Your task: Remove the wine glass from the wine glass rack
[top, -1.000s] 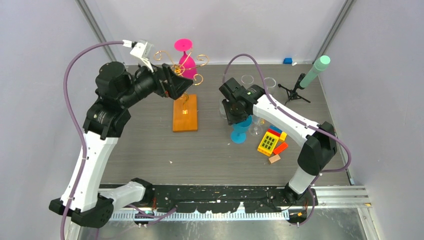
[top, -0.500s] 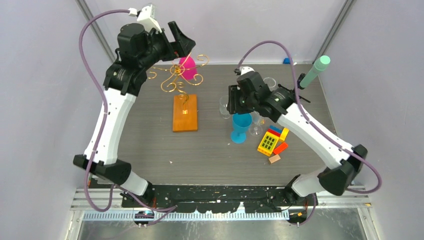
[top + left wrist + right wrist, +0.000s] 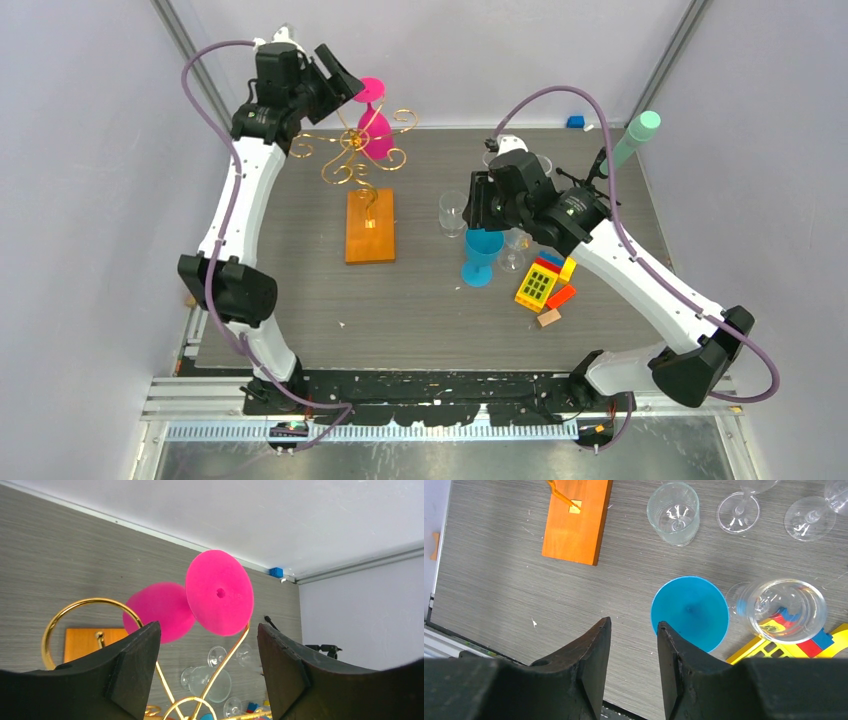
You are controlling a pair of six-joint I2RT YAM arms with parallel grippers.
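While the wine glass (image 3: 376, 133) hangs upside down on the wine glass rack (image 3: 352, 141), I log the table (image 3: 300, 290) as follows.

Item 1: wine glass, pink, bowl down and round foot up, caught in a gold scroll arm at the far side of the rack.

Item 2: rack, gold wire on an orange-brown wooden base (image 3: 370, 235), standing left of centre.

Item 3: left hand (image 3: 350, 82), raised high beside the glass's foot, fingers (image 3: 135, 665) spread wide. In my left wrist view the foot sits between them and beyond their tips, neither finger touching it.

Item 4: right hand (image 3: 631, 645), pointing down just beside a blue cup (image 3: 690, 612), fingers parted a little with nothing between them.

Item 5: clear tumbler (image 3: 673, 512), upright, near the blue cup.

Item 6: two clear stemmed glasses (image 3: 741, 512), farther right.

Item 7: coloured toy blocks (image 3: 545, 282), right of the cup.

Item 8: small black tripod (image 3: 590, 185) with a mint-green tip, far right.
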